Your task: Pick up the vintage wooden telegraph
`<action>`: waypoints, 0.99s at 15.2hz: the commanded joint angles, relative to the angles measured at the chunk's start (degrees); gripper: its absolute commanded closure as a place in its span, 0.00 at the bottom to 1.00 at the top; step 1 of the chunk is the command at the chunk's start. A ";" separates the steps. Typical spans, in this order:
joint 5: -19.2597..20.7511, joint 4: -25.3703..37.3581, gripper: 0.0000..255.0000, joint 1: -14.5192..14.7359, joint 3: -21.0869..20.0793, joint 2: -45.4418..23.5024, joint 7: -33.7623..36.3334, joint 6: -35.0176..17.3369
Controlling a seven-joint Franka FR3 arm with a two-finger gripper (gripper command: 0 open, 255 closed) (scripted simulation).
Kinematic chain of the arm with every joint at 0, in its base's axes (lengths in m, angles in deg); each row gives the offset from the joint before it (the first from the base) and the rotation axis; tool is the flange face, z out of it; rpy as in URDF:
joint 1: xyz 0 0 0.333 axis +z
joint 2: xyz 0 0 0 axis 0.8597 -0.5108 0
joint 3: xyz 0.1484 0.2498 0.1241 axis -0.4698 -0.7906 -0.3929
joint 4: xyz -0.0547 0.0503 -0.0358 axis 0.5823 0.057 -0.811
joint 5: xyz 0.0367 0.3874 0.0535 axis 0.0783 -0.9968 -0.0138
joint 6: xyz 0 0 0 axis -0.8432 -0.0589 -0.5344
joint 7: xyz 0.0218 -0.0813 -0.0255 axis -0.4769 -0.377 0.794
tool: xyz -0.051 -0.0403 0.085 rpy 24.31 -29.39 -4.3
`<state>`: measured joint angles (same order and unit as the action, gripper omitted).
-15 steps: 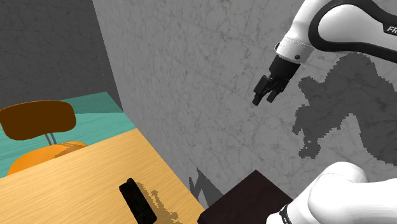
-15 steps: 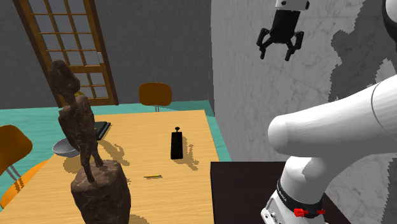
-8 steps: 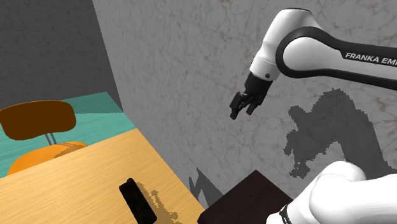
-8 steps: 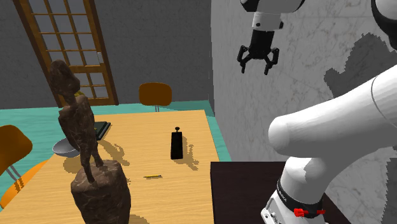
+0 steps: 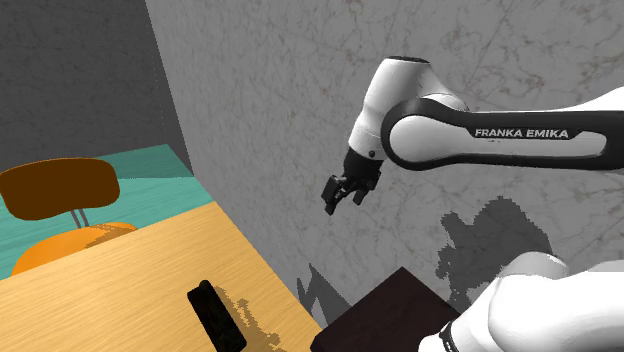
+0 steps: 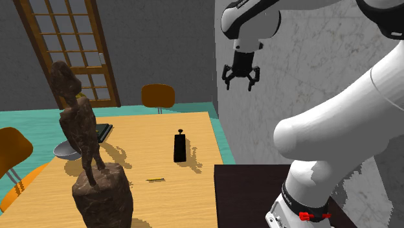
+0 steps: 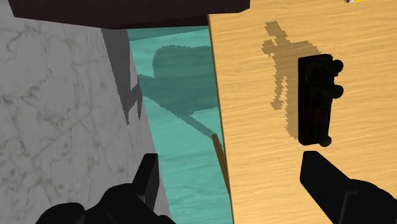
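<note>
A grey marbled wall (image 5: 280,100) is rising along the far edge of the scene, and a light wooden table (image 6: 149,194) is standing close beside it over a teal floor (image 7: 184,127). The white arm (image 5: 470,130) is reaching out from the dark stand (image 6: 246,194) and crossing in front of the wall, well above the table. On the table, in the second exterior view, a tall brown statue (image 6: 87,155) of a standing figure is occupying the near corner, at nine o'clock from the telegraph (image 6: 180,146). A chair (image 6: 158,96) with a brown back is sitting beyond the table's far end, at eleven o'clock from the telegraph. The telegraph itself is showing as a narrow black block with a small knob on top, lying flat on the table near the edge closest to the wall, with nothing touching it. The hand (image 6: 240,85) is hanging in the air before the wall, its two fingers spread wide apart and gripping nothing; the telegraph is lying between seven and eight o'clock from it, well apart. In the wrist view the telegraph (image 7: 315,98) is lying just ahead of one fingertip (image 7: 315,168), clear of both. A small pencil (image 6: 154,179) is resting at seven o'clock from the telegraph.
</note>
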<state>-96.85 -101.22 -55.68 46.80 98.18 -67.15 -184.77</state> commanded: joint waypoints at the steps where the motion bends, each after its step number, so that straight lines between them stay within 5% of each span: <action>1: -0.34 0.45 0.00 0.47 -2.37 -3.51 2.24 -3.25; 8: 1.80 2.74 0.00 0.90 -9.51 -16.68 9.94 -13.88; 15: 11.09 8.67 0.00 1.36 -14.73 -32.77 21.29 -22.22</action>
<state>-88.06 -94.42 -54.31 32.60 68.72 -47.95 -206.00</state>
